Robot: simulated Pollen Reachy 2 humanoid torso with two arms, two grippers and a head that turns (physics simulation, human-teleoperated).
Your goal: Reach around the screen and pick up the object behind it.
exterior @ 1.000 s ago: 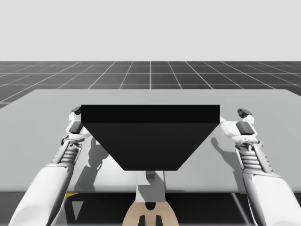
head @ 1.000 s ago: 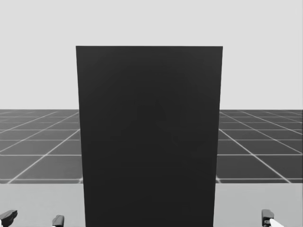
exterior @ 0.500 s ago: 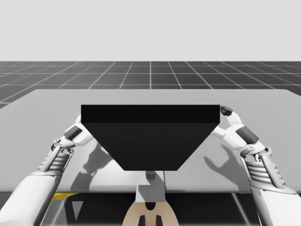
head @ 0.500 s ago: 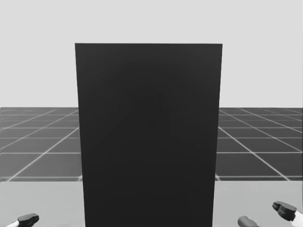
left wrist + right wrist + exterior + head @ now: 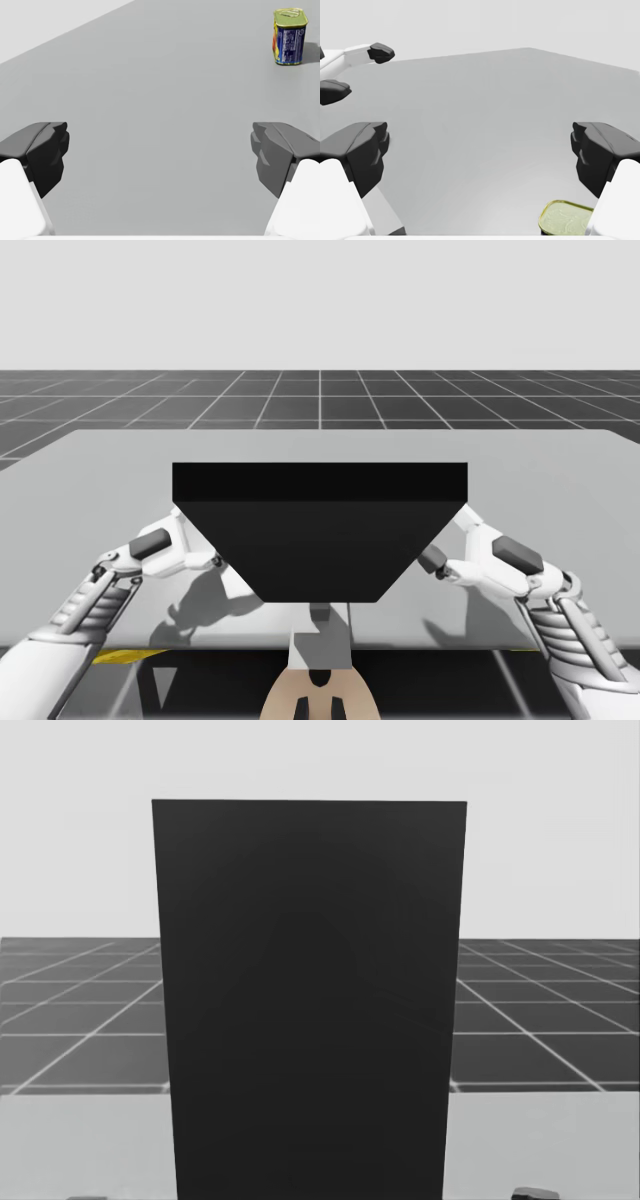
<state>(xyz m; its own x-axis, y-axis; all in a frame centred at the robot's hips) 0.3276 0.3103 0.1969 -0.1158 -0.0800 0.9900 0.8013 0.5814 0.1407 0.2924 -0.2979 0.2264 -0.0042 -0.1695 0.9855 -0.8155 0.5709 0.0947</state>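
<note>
Grey table (image 5: 150, 75), dark grid floor (image 5: 320, 400) beyond it, nothing else in the bkgd.

Blue rectangular can (image 5: 289, 36) w/ a yellow-green top stands upright on the table. From the left gripper (image 5: 160, 150) it's well ahead and off to one side. From the right gripper (image 5: 480, 150) it's v. close: only the top (image 5: 565, 218) shows, low under the gripper and tucked toward one finger, not centred btwn the pads. Both pincers are spread wide, nothing in either. Left gripper also seen from the right wrist (image 5: 357, 72), well apart from the can.

Black screen (image 5: 320, 530) stands upright mid-table. Left arm (image 5: 150, 550) and right arm (image 5: 500, 560) go in round its two sides, hands hidden behind it.

Risks, as I judge them:
- Right finger prob. sits over the can's top. Dropping w/o re-centring could clip the rim and tip or shove it.
- Both arms closing in behind the screen could meet each other.
- Forearms run close to the screen's edges, so a sideways correction could knock it.
- Head cam is blocked by the screen (image 5: 310, 1000), so wrist cams must guide.

Containers: just the can, lid sealed, contents can't be seen.
</note>
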